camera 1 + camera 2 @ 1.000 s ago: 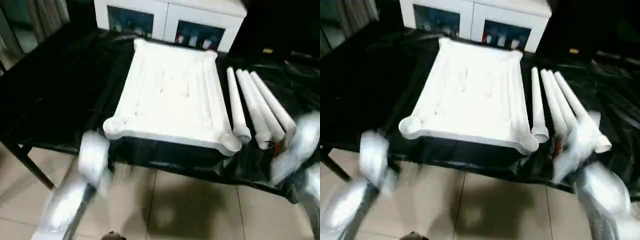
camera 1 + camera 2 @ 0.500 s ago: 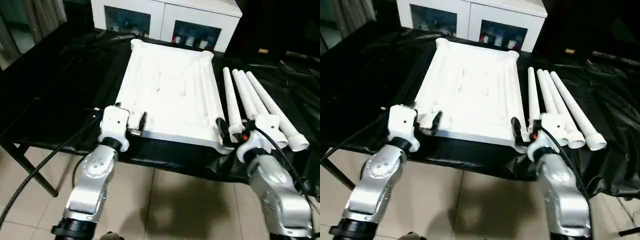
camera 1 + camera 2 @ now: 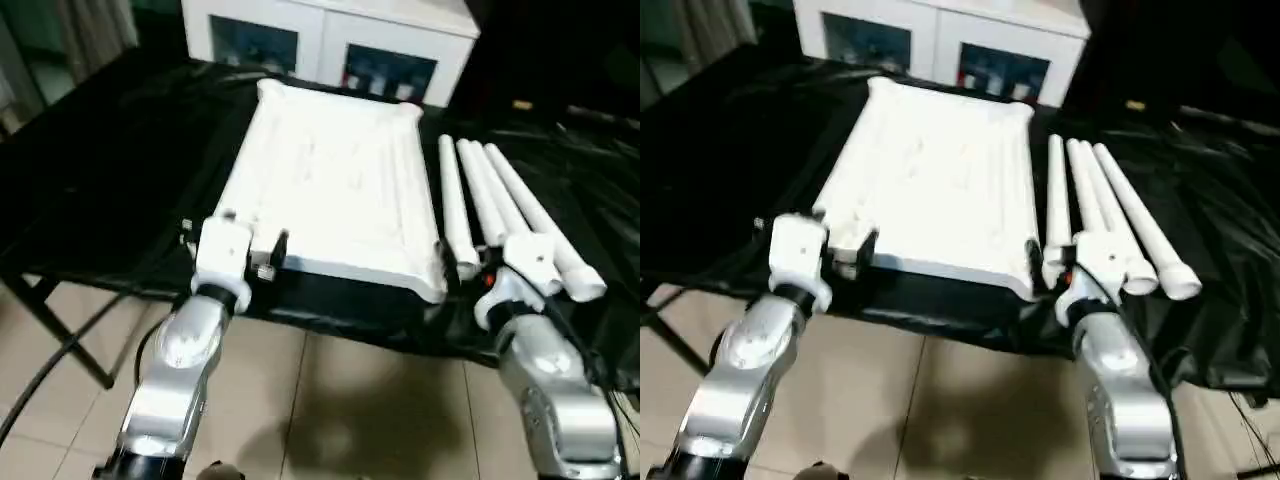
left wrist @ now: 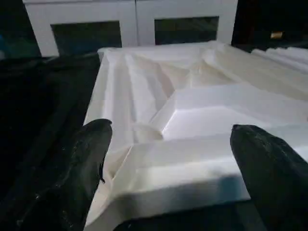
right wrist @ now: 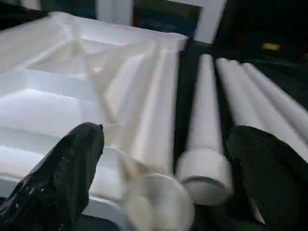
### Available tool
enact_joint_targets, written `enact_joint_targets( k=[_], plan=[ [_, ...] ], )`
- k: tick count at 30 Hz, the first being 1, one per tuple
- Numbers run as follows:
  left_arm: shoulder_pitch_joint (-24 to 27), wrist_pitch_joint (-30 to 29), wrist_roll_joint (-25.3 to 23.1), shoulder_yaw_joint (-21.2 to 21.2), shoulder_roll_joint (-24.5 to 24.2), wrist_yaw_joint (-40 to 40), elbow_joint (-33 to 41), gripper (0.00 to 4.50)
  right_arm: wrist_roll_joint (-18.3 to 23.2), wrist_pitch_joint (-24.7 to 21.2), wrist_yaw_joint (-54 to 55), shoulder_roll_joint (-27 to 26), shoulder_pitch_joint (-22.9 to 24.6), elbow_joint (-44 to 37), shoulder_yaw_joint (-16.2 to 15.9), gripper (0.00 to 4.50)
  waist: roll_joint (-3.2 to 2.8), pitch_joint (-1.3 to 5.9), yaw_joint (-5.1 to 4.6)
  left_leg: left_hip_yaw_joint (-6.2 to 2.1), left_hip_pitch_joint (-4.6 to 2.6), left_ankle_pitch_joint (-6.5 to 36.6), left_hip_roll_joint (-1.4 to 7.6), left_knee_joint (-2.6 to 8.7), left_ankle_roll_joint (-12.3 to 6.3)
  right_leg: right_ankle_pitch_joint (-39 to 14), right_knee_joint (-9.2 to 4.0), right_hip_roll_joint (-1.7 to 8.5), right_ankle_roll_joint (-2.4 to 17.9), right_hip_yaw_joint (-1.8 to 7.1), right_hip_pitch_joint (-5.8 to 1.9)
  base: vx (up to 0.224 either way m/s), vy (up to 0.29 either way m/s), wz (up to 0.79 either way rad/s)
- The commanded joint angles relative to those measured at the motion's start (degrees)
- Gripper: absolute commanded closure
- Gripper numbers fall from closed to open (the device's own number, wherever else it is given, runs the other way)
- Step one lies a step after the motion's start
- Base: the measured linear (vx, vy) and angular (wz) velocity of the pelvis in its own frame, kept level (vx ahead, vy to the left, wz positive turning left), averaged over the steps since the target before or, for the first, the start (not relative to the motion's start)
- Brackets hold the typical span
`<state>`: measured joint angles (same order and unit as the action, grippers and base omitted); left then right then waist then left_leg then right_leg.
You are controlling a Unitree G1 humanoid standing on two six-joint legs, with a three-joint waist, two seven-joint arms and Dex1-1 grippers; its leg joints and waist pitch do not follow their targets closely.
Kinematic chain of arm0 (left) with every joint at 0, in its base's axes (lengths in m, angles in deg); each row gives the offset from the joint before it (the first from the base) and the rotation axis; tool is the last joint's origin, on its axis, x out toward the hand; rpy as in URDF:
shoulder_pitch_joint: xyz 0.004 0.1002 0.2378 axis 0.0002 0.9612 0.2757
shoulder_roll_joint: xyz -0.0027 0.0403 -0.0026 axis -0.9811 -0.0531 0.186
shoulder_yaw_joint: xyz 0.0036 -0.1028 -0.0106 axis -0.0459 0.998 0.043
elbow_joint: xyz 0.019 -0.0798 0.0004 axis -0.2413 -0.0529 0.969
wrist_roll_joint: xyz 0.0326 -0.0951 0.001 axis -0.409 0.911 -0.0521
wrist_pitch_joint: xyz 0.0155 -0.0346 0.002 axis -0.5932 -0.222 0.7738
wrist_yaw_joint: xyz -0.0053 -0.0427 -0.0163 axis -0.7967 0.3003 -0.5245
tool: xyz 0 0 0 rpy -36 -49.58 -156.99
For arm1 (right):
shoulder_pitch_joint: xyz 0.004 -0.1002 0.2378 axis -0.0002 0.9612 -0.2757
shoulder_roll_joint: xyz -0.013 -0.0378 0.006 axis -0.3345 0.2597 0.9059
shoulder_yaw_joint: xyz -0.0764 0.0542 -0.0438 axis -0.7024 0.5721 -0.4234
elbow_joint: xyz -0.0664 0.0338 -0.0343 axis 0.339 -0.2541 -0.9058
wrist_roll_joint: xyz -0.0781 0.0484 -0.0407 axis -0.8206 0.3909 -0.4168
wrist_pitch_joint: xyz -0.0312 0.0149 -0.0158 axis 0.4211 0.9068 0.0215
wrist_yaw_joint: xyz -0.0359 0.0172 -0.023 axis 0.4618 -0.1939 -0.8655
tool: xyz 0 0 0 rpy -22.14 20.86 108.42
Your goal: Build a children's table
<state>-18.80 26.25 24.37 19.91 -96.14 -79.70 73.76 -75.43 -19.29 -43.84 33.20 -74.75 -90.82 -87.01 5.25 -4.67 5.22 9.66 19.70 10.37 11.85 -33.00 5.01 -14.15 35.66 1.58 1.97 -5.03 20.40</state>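
While the white table top (image 3: 335, 190) lay ribbed side up on the black-cloth work table (image 3: 110, 170), its near edge sat close to the cloth's front edge, with tiled floor (image 3: 330, 400) showing below. A white cabinet with glass doors (image 3: 325, 45) stood just behind the work table, beyond the top's far edge. To the robot's right of the top lay the white legs (image 3: 500, 205), side by side, the nearest set a little apart from the others, their wider ends toward the robot; the nearest leg lay just beside the top's right edge.

The left gripper (image 3: 262, 258) hovered at the top's near left corner, its white housing covering that corner in the head views. The right gripper (image 3: 1058, 272) hung at the near right corner, between the top and the closest leg end, and hid part of both.

The left wrist view showed what the head views did not: the corner's folded ribs and rim lay between the two spread black fingers (image 4: 79, 178), which stood well apart and grasped nothing. The right wrist view showed the round corner socket (image 5: 156, 202) and the open end of the nearest leg (image 5: 204, 175) side by side between that gripper's fingers (image 5: 60, 180), also spread wide and closed on nothing.
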Motion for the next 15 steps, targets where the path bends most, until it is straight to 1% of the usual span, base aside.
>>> enact_joint_targets(
  k=[1,2,3,4,5,6,7,8,9,10,11,12,13,14,15],
  plan=[
    [-0.70,-0.50,0.14,-0.72,0.32,0.45,1.37,0.09,0.17,-0.26,-1.04,0.77,-0.23,-0.33,-0.51,0.00,-0.82,2.00,-0.28,-0.83,-3.28,30.26,1.79,4.32,-0.33,-32.23,-8.20,5.29,1.76,2.64,-1.61,0.000,0.000,0.00],
    [-0.89,-0.51,-0.23,-0.91,0.10,0.46,1.33,0.09,-0.13,-0.37,-1.72,0.95,-0.22,-0.47,-1.09,0.00,-2.18,1.67,-0.62,0.46,-9.44,34.38,2.93,3.69,1.75,-35.32,-9.43,3.22,2.11,3.44,1.86,0.025,0.037,-0.19],
    [-0.98,-0.59,-0.64,-1.13,-0.21,0.48,1.38,0.09,-0.11,-0.42,-2.08,0.77,-0.21,-0.55,-1.16,0.00,-1.03,1.10,-1.43,-0.91,-11.38,39.88,5.01,5.07,3.12,-30.72,-6.63,2.24,3.06,1.50,2.75,0.025,0.037,-0.19],
    [-1.06,-0.60,-1.21,-1.47,-0.69,0.60,1.43,0.09,0.04,-0.32,-2.31,0.56,-0.20,-0.65,-1.14,0.00,-1.28,1.30,-1.27,-1.50,-11.25,41.76,6.62,6.43,3.31,-27.10,-4.70,2.96,3.29,1.33,2.26,0.052,0.044,-0.59],
    [-1.11,-0.61,-1.68,-1.76,-1.08,0.71,1.48,0.09,0.17,-0.23,-2.49,0.41,-0.19,-0.72,-1.12,0.00,-1.29,1.65,-1.41,-1.44,-10.56,42.49,7.92,8.16,3.14,-20.20,-1.97,4.25,4.17,1.35,1.65,0.058,0.022,-0.82],
    [-0.88,-0.92,-2.05,-1.83,-1.87,1.30,2.18,0.09,-0.15,0.28,-3.00,0.58,-0.31,-1.12,-1.79,0.00,0.52,1.92,-1.43,-2.70,-5.42,39.32,5.03,7.94,0.22,-17.13,-2.98,5.40,3.02,1.53,-2.15,0.058,0.022,-0.82],
    [-0.79,-1.06,-1.97,-1.70,-2.06,1.54,2.52,0.09,-0.27,0.35,-3.18,0.66,-0.38,-1.24,-2.08,0.00,0.75,3.42,0.24,0.31,0.14,26.20,-1.16,3.19,-2.69,-25.62,-6.95,7.46,-1.20,5.52,-8.06,0.059,0.001,-0.51],
    [-0.73,-1.11,-1.80,-1.56,-2.12,1.67,2.75,0.09,-0.27,0.28,-3.31,0.68,-0.44,-1.25,-2.26,0.00,0.55,3.69,1.71,-0.57,1.61,13.03,-1.78,-1.18,-4.84,-35.75,-9.39,11.67,-0.78,8.41,-9.37,0.111,0.003,-0.18],
    [-0.69,-1.39,-1.45,-1.16,-2.15,1.87,3.26,0.09,-0.34,0.06,-3.43,0.76,-0.60,-1.15,-2.65,0.00,0.51,3.99,1.97,-1.50,2.99,9.13,-1.86,-2.51,-5.72,-34.93,-9.12,11.95,0.87,8.90,-10.44,0.111,0.003,-0.18],
    [-0.70,-1.48,-1.47,-1.04,-2.17,1.81,3.39,0.09,-0.45,0.10,-3.37,0.76,-0.67,-1.04,-2.72,0.00,0.30,4.16,2.03,-2.11,4.08,3.40,-1.61,-2.28,-6.33,-25.85,-8.40,9.94,4.24,7.64,-10.41,0.143,0.025,-0.10],
    [-0.76,-1.64,-1.44,-0.81,-2.23,1.78,3.56,0.09,-0.38,0.20,-3.32,0.66,-0.78,-0.81,-2.78,0.00,-1.29,3.72,1.28,-2.03,2.84,-1.34,-0.27,1.40,-6.30,-16.50,-7.30,6.43,5.49,3.60,-8.33,0.153,0.062,-0.06],
    [-0.82,-1.77,-1.43,-0.61,-2.32,1.76,3.67,0.09,-0.40,0.42,-3.36,0.69,-0.84,-0.52,-2.88,0.00,-2.27,3.31,0.61,-2.58,0.83,0.62,0.64,3.24,-6.74,-15.07,-6.80,4.56,4.71,2.02,-6.70,0.153,0.062,-0.06],
    [-0.83,-1.83,-1.44,-0.47,-2.40,1.73,3.76,0.09,-0.59,0.67,-3.39,0.82,-0.88,-0.36,-3.01,0.00,-3.13,4.14,-1.06,-5.98,-3.69,1.04,2.83,4.31,-10.28,-9.80,-3.00,2.17,3.02,0.04,-4.69,0.214,0.046,0.01],
    [-0.76,-1.88,-1.22,-0.24,-2.51,1.69,3.98,0.09,-0.48,0.75,-3.73,0.82,-0.88,-0.26,-3.05,0.00,-2.52,4.69,-3.39,-10.38,-10.54,5.48,6.55,4.59,-18.22,-9.10,1.75,2.76,2.07,0.09,1.28,0.247,0.018,0.05],
    [-0.72,-1.90,-1.15,-0.18,-2.55,1.67,4.05,0.09,-0.45,0.76,-3.84,0.81,-0.86,-0.27,-3.05,0.00,-2.50,4.78,-3.53,-11.79,-11.58,3.36,7.28,4.14,-22.90,-9.17,3.72,2.94,-0.06,0.35,2.92,0.247,0.018,0.05]
  ],
)
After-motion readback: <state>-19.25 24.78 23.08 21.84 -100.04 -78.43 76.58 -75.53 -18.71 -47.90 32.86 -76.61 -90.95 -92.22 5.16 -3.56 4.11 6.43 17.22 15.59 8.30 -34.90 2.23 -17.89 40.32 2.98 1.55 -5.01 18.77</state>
